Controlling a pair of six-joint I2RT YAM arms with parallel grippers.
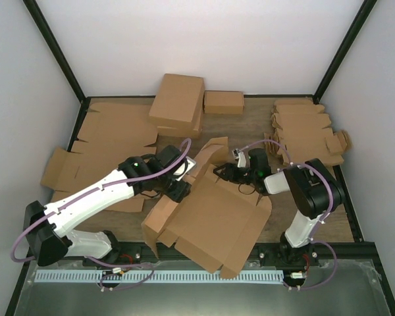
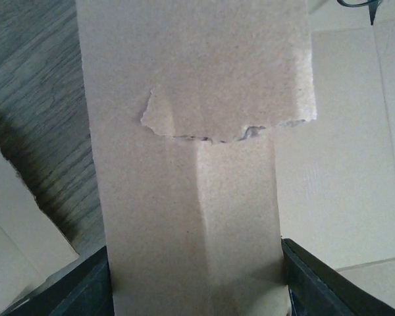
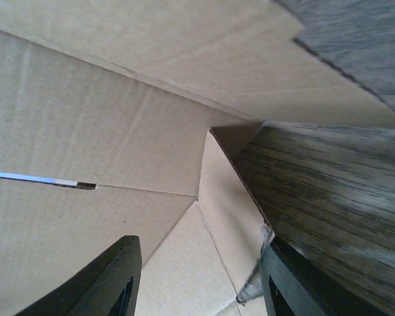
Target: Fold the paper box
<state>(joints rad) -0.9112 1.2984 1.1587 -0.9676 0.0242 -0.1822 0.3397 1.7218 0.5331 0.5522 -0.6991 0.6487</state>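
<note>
The paper box (image 1: pixel 217 217) lies half-formed on the near middle of the table (image 1: pixel 247 128), between the two arms, its broad base panel flat and reaching almost to the near edge, with flaps raised on its left and far sides. The left gripper (image 2: pixel 195 289) is at the box's left side. A tall upright flap with a torn patch on its face fills the gap between the fingers (image 2: pixel 316 283), its two edges meeting their inner faces, as they open around it. The right gripper (image 3: pixel 201 283) hangs over the far side of the box, just right of the raised far flap. Its fingers (image 3: pixel 112 280) are spread with nothing between them, pointing at a folded corner where a flap meets the base panel, with bare wood just to the right. Flat cardboard blanks (image 1: pixel 108 141) cover the left of the table, closed boxes (image 1: pixel 178 102) sit at the far middle, and a pile of notched blanks (image 1: pixel 306 128) lies far right, all well apart from the grippers.
</note>
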